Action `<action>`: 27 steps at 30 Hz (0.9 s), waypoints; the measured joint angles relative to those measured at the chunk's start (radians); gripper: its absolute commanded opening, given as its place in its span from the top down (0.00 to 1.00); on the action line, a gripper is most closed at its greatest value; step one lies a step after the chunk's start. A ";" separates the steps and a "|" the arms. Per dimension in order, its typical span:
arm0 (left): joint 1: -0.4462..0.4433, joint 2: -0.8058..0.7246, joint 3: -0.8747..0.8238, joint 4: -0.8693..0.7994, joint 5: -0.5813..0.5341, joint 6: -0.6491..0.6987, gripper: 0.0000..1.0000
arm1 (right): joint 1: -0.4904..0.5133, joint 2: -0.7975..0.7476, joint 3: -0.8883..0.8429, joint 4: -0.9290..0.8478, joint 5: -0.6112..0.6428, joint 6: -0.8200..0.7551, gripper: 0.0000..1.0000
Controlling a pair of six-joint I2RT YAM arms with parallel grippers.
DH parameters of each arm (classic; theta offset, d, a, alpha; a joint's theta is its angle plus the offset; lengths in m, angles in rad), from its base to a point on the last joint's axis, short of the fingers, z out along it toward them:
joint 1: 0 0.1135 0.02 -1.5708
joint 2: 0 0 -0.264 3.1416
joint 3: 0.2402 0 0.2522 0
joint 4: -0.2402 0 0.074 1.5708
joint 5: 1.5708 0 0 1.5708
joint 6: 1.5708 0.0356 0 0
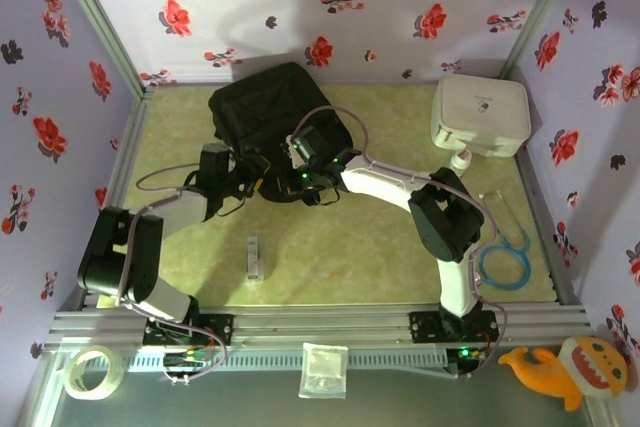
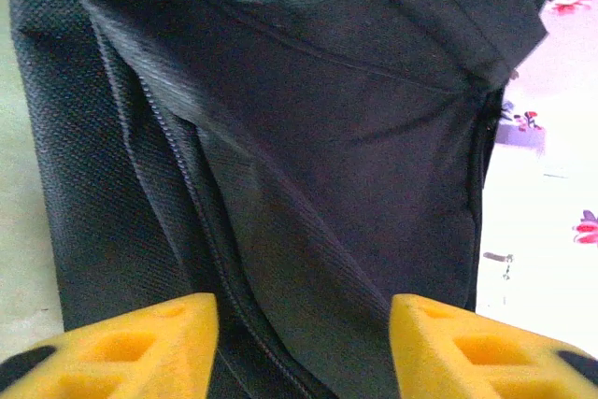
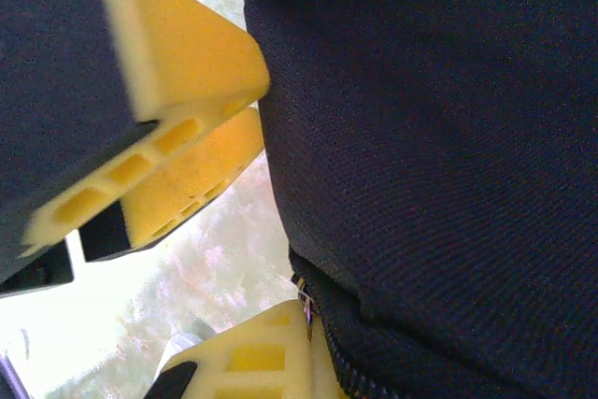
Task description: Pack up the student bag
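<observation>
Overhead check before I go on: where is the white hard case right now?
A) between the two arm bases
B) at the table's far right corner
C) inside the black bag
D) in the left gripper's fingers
B: the white hard case stands at the far right corner of the table, apart from the student bag.

White case, tape roll, toy (orange)
</observation>
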 measured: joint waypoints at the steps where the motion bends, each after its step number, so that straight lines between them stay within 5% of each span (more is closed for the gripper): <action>1: 0.000 0.008 0.002 0.003 0.000 -0.003 0.66 | 0.000 0.000 -0.001 0.000 0.000 0.000 1.00; 8: -0.003 0.038 0.033 -0.003 -0.005 0.012 1.00 | 0.004 -0.011 -0.037 -0.002 0.040 0.002 1.00; 27: -0.017 0.067 0.122 -0.149 0.018 0.169 1.00 | -0.064 -0.146 -0.185 -0.047 0.166 0.133 1.00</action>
